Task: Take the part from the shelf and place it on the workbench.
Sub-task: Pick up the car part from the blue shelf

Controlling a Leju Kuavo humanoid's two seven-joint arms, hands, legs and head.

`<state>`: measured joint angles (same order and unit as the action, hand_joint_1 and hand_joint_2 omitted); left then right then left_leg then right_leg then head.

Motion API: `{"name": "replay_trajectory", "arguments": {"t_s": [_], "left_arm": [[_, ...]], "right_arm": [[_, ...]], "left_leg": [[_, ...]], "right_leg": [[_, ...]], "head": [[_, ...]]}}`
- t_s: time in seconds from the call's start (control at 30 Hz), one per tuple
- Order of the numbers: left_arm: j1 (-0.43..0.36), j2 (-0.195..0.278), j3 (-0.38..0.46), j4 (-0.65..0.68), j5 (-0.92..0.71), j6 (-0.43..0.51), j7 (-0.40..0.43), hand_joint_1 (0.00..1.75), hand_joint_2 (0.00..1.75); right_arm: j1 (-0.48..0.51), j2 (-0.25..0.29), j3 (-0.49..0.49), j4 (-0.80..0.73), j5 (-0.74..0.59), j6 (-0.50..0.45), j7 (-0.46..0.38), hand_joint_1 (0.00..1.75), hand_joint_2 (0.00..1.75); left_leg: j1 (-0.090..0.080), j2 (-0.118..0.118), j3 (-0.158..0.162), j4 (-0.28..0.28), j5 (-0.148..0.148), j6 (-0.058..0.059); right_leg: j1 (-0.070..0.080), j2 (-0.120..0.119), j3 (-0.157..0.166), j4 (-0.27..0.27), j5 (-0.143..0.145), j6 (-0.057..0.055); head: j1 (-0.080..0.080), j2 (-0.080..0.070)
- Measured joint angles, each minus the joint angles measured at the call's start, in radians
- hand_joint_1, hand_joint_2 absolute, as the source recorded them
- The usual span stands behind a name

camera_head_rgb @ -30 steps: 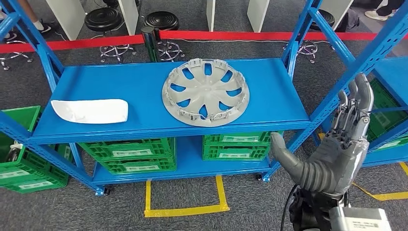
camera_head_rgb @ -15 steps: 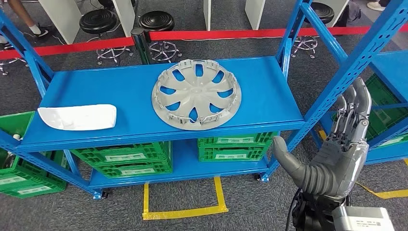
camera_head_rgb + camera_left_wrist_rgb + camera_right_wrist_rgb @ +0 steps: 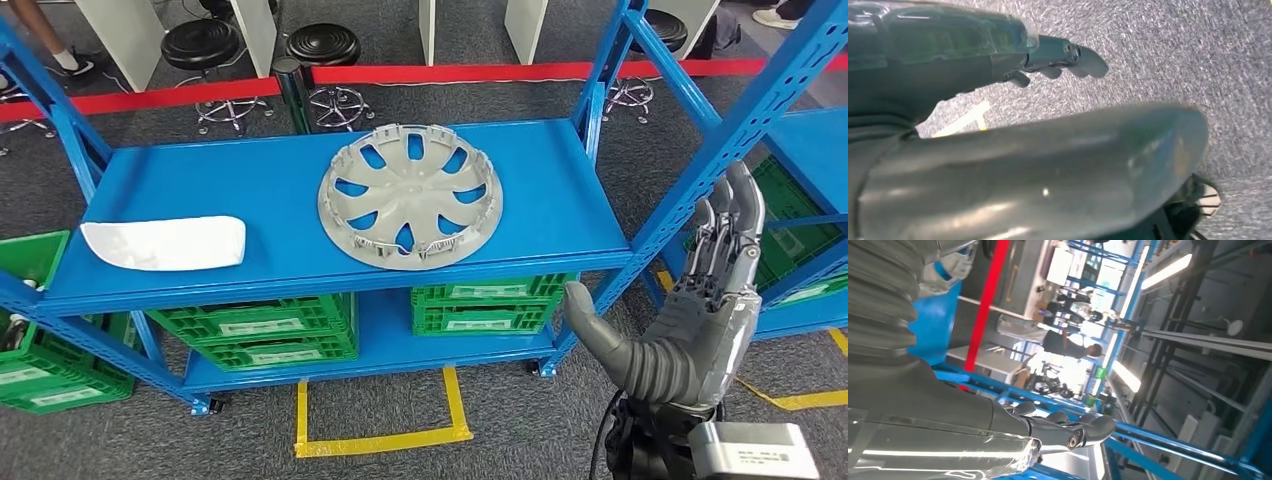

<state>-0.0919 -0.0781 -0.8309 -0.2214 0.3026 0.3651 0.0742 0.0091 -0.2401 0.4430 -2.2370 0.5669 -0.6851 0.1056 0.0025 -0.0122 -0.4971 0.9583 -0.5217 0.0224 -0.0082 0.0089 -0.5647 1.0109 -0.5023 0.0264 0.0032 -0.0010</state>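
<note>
A grey wheel cover (image 3: 410, 209) lies flat on the blue shelf (image 3: 250, 185), right of its middle. A white curved part (image 3: 164, 243) lies near the shelf's left end. My right hand (image 3: 690, 310) is raised to the right of the shelf, below its front corner, fingers straight up and thumb spread, holding nothing. The right wrist view shows its fingers (image 3: 1068, 430) extended against the room beyond. My left hand (image 3: 998, 100) hangs over grey carpet in the left wrist view, fingers (image 3: 1068, 57) stretched out and holding nothing.
Green crates (image 3: 260, 325) fill the lower shelf, with more (image 3: 40, 360) at the left. A second blue rack (image 3: 790, 120) stands at the right. Yellow tape (image 3: 380, 435) marks the carpet in front. Black stools (image 3: 325, 45) and a red barrier strip (image 3: 450, 72) lie behind.
The whole view has shifted slightly as the camera moved. My right hand has stayed raised and open, dropping a little.
</note>
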Motion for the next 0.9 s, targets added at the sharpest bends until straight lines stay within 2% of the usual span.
{"name": "replay_trajectory", "arguments": {"t_s": [0.03,0.1,0.13,0.17,0.2,0.27,0.3,0.33,0.37,0.43,0.5,0.53,0.6,0.63,0.67,0.7,0.77,0.8,0.83,0.9], "left_arm": [[0.000,0.000,0.000,0.000,0.007,0.000,-0.003,0.00,0.00],[0.000,0.000,0.000,0.000,0.014,0.001,-0.006,0.00,0.00],[0.001,0.000,0.000,0.001,0.014,0.001,-0.007,0.00,0.00],[0.001,0.000,0.000,0.001,0.014,0.001,-0.007,0.00,0.00],[0.001,0.000,0.000,0.002,0.013,0.001,-0.008,0.00,0.00],[0.001,0.000,0.000,0.002,0.012,0.001,-0.008,0.00,0.00],[0.000,0.000,0.000,0.002,0.012,0.001,-0.008,0.00,0.00],[0.000,0.000,0.000,0.002,0.012,0.001,-0.009,0.00,0.00],[-0.001,0.001,0.000,0.003,0.012,0.001,-0.009,0.00,0.00],[-0.001,0.002,0.000,0.003,0.012,0.001,-0.009,0.00,0.00],[-0.002,0.002,0.000,0.003,0.010,0.000,-0.008,0.00,0.00],[-0.003,0.002,0.000,0.003,0.010,0.000,-0.008,0.00,0.00],[-0.003,0.002,0.000,0.003,0.009,0.000,-0.007,0.00,0.00],[-0.002,0.002,-0.001,0.003,0.009,-0.001,-0.007,0.00,0.00],[0.000,0.003,-0.001,0.003,0.009,-0.001,-0.008,0.00,0.00],[0.000,0.003,-0.001,0.004,0.009,-0.001,-0.009,0.00,0.00],[0.001,0.004,-0.001,0.004,0.009,-0.002,-0.010,0.00,0.00],[0.001,0.004,-0.001,0.004,0.009,-0.002,-0.010,0.00,0.00],[0.000,0.005,-0.001,0.004,0.010,-0.002,-0.011,0.00,0.00],[0.000,0.006,-0.002,0.004,0.011,-0.001,-0.011,0.00,0.00]], "right_arm": [[0.002,-0.001,0.000,-0.002,0.000,0.000,0.001,0.00,1.75],[0.007,-0.003,0.000,-0.002,-0.001,0.000,0.003,0.00,1.75],[0.010,-0.004,0.000,-0.002,-0.001,0.000,0.003,0.00,1.75],[0.012,-0.004,0.000,-0.002,-0.001,0.000,0.003,0.00,1.75],[0.012,-0.004,0.000,-0.002,-0.002,0.000,0.003,0.00,1.75],[0.013,-0.004,0.000,-0.002,-0.002,0.000,0.003,0.00,1.75],[0.014,-0.004,0.000,-0.002,-0.002,0.000,0.003,0.00,1.75],[0.015,-0.004,0.000,-0.002,-0.002,0.000,0.004,0.00,1.75],[0.016,-0.004,-0.001,-0.002,-0.002,0.000,0.005,0.00,1.75],[0.018,-0.004,-0.002,-0.002,-0.002,0.000,0.006,0.00,1.75],[0.019,-0.004,-0.004,-0.003,-0.002,0.000,0.006,0.00,1.75],[0.020,-0.004,-0.006,-0.003,-0.003,0.000,0.006,0.00,1.75],[0.022,-0.004,-0.009,-0.003,-0.004,0.000,0.008,0.00,1.75],[0.024,-0.005,-0.010,-0.002,-0.006,0.000,0.009,0.00,1.75],[0.026,-0.005,-0.012,-0.002,-0.008,0.000,0.010,0.00,1.75],[0.027,-0.005,-0.014,-0.002,-0.010,0.000,0.011,0.00,1.75],[0.028,-0.005,-0.017,-0.002,-0.013,0.000,0.011,0.00,1.75],[0.028,-0.005,-0.017,-0.002,-0.013,0.000,0.011,0.00,1.75],[0.028,-0.005,-0.017,-0.002,-0.014,0.000,0.012,0.00,1.75],[0.029,-0.007,-0.018,-0.002,-0.015,0.000,0.013,0.00,1.75]], "left_leg": [[0.004,0.001,0.007,-0.008,0.003,0.001],[0.005,0.002,0.013,-0.010,0.000,0.002],[0.005,0.002,0.016,-0.010,-0.003,0.002],[0.006,0.001,0.020,-0.010,-0.006,-0.001],[0.008,0.000,0.026,-0.009,-0.011,-0.005],[0.012,-0.004,0.041,-0.007,-0.025,-0.017],[0.012,-0.006,0.045,-0.004,-0.033,-0.024],[0.011,-0.007,0.047,-0.001,-0.040,-0.031],[0.010,-0.008,0.046,0.000,-0.045,-0.037],[0.011,-0.009,0.049,0.000,-0.053,-0.047],[0.013,0.000,0.039,0.033,-0.075,-0.056],[0.014,0.005,0.014,0.081,-0.097,-0.059],[0.014,0.011,-0.076,0.230,-0.149,-0.061],[0.014,0.011,-0.123,0.295,-0.161,-0.060],[0.014,0.012,-0.156,0.328,-0.153,-0.059],[0.014,0.012,-0.170,0.321,-0.122,-0.056],[0.013,0.014,-0.148,0.213,-0.021,-0.047],[0.010,0.017,-0.128,0.157,0.016,-0.042],[0.007,0.020,-0.111,0.112,0.034,-0.037],[0.000,0.022,-0.098,0.085,0.026,-0.030]], "right_leg": [[-0.001,-0.001,-0.020,0.046,-0.024,0.005],[-0.006,-0.001,-0.086,0.179,-0.082,0.016],[-0.009,-0.002,-0.115,0.231,-0.095,0.021],[-0.013,-0.002,-0.127,0.249,-0.088,0.025],[-0.016,-0.003,-0.121,0.228,-0.061,0.028],[-0.023,-0.003,-0.065,0.104,0.014,0.035],[-0.024,-0.002,-0.036,0.042,0.034,0.034],[-0.023,-0.001,-0.017,0.004,0.041,0.028],[-0.021,-0.001,-0.009,-0.010,0.032,0.018],[-0.018,-0.002,-0.007,-0.010,0.022,-0.004],[-0.018,-0.005,0.000,-0.010,0.014,-0.019],[-0.018,-0.007,0.004,-0.011,0.010,-0.026],[-0.014,-0.011,0.010,-0.011,0.002,-0.035],[-0.012,-0.011,0.014,-0.011,-0.002,-0.037],[-0.010,-0.011,0.021,-0.011,-0.008,-0.038],[-0.009,-0.011,0.029,-0.010,-0.014,-0.038],[-0.008,-0.010,0.051,-0.011,-0.030,-0.033],[-0.006,-0.009,0.060,-0.010,-0.038,-0.027],[-0.005,-0.009,0.065,-0.009,-0.045,-0.022],[-0.005,-0.009,0.069,-0.011,-0.051,-0.010]], "head": [[0.005,0.000],[0.014,0.000],[0.016,0.000],[0.018,0.000],[0.020,0.000],[0.022,0.000],[0.025,0.000],[0.026,0.000],[0.025,0.000],[0.019,0.000],[0.008,0.000],[0.003,0.000],[-0.007,0.000],[-0.008,0.000],[-0.009,0.000],[-0.010,0.000],[-0.012,0.000],[-0.013,0.000],[-0.013,0.000],[-0.012,0.000]]}}
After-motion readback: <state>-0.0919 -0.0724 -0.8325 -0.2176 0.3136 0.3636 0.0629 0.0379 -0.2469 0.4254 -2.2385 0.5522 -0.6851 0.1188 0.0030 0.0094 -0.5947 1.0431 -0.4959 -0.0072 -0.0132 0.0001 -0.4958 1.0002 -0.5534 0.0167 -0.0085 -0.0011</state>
